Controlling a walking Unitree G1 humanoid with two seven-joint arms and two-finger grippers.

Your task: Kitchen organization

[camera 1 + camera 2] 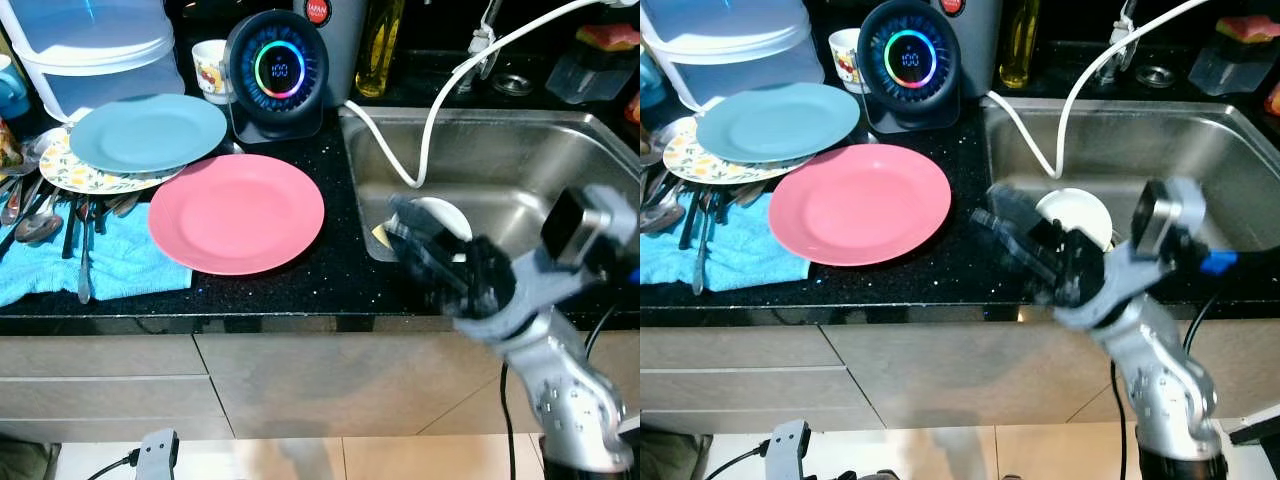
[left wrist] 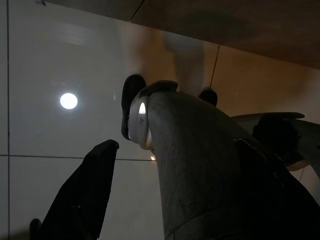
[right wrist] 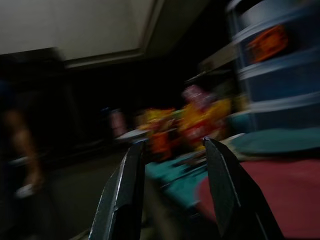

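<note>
Black table (image 1: 330,270) holds a pink plate (image 1: 237,212) just ahead of my right jaws (image 1: 1025,245), parted and empty. I'd worry a blurred sweep shoves it into the stacked plates (image 1: 140,145).

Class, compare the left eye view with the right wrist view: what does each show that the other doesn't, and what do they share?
Left eye view alone: the steel sink, the white hose, a white bowl in the sink and a round black device with a glowing ring. Right wrist view alone: a blurred look along the counter between the right gripper's open fingers. Both: the pink plate, the blue towel, the clear plastic container.
</note>
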